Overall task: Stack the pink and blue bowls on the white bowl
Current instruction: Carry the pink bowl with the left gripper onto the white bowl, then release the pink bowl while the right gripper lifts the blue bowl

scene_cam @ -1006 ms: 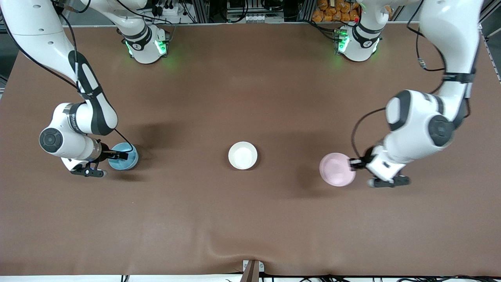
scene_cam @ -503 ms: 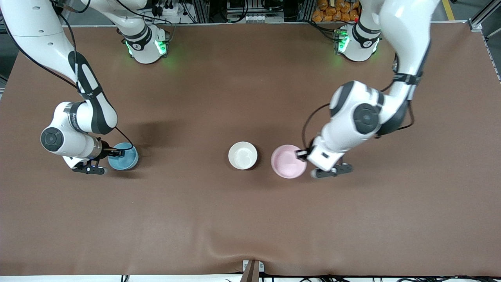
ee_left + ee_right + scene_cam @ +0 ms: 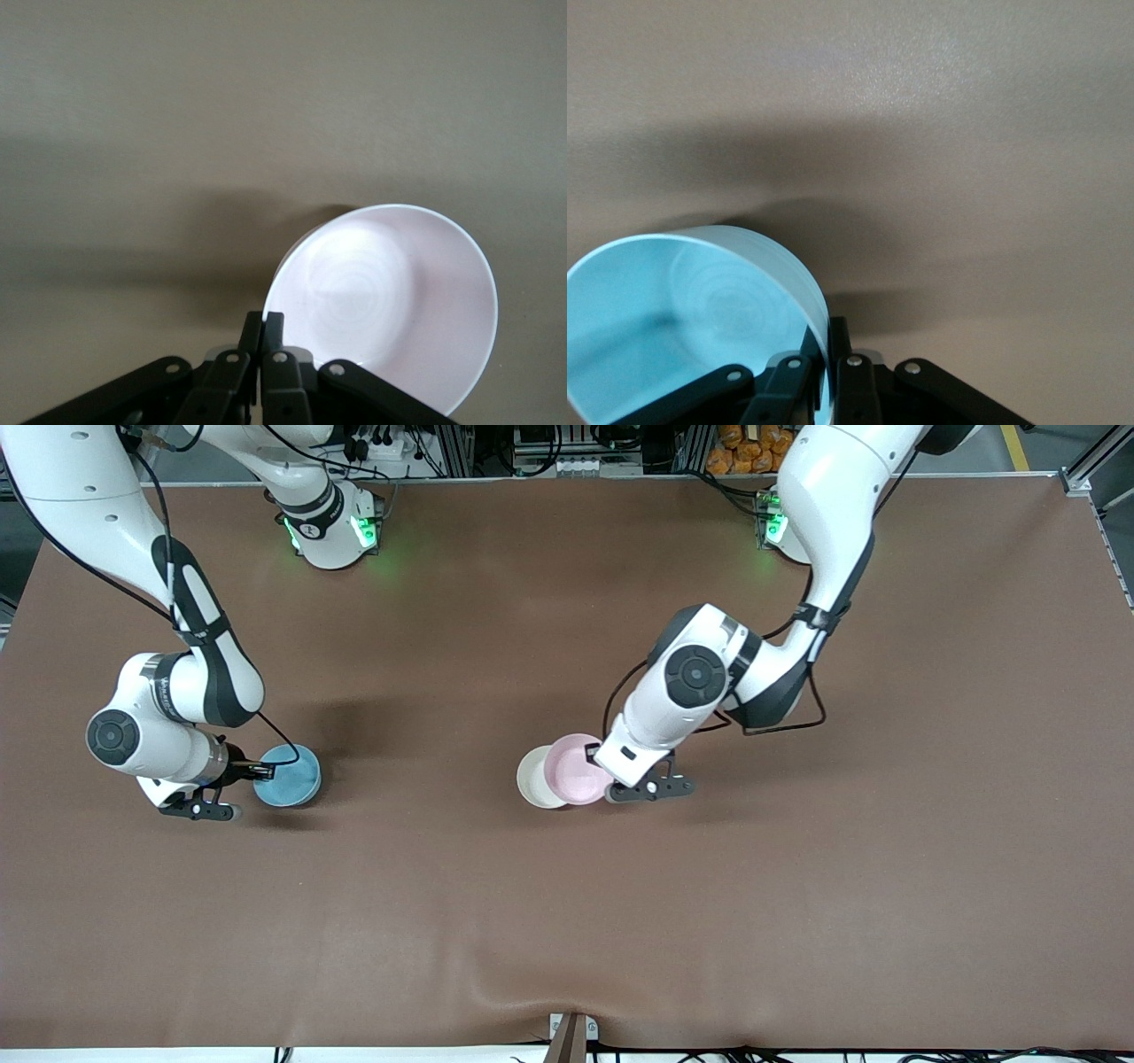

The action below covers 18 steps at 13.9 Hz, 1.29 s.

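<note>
The pink bowl [image 3: 576, 769] is gripped at its rim by the left gripper [image 3: 599, 764] and held over the white bowl [image 3: 534, 778], partly overlapping it. The blue bowl [image 3: 288, 776] is clamped at its rim by the right gripper [image 3: 258, 768], well apart from the white bowl toward the right arm's end.

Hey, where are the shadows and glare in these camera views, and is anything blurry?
Front view: soft shadows spread on the tablecloth near both arms, green glow at the bases, nothing smeared. Left wrist view: the pink bowl carries a whitish sheen inside and throws a dark shadow. Right wrist view: the blue bowl shows faint ring reflections, with a broad shadow beside it.
</note>
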Motion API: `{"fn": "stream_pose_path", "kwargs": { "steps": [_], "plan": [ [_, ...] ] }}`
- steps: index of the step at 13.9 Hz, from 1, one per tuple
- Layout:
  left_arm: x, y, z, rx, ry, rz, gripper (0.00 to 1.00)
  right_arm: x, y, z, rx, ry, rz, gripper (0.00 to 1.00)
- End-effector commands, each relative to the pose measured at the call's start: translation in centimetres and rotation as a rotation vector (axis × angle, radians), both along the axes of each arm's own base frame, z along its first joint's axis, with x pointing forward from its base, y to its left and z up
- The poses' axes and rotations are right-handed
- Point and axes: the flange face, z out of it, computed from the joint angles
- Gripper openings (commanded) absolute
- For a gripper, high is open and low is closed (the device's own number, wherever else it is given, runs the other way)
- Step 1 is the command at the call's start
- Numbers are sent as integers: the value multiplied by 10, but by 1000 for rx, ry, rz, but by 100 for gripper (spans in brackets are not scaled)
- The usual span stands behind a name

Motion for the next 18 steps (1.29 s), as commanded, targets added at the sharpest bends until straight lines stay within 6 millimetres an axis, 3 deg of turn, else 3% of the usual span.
{"fn": "stream_pose_path", "kwargs": {
  "steps": [1,4,8,11,13,18],
  "plan": [
    [-1,-19,-10,-16,-39,9,0,-4,0,41,6,-4,23,0],
    [-5,-29,-29,-28,-57,-6,0,-6,11,86,10,-10,39,0],
    [-7,-32,-39,-21,-63,-18,0,-11,49,143,74,-42,35,0],
    [-6,-33,-49,-33,-77,-16,0,-17,78,165,145,-4,-16,0],
    [-7,-34,-60,-34,-76,-16,0,-19,115,183,130,10,-69,0],
    [-9,-38,-74,-44,-83,-15,0,-25,181,190,109,1,-138,0]
  ]
}}
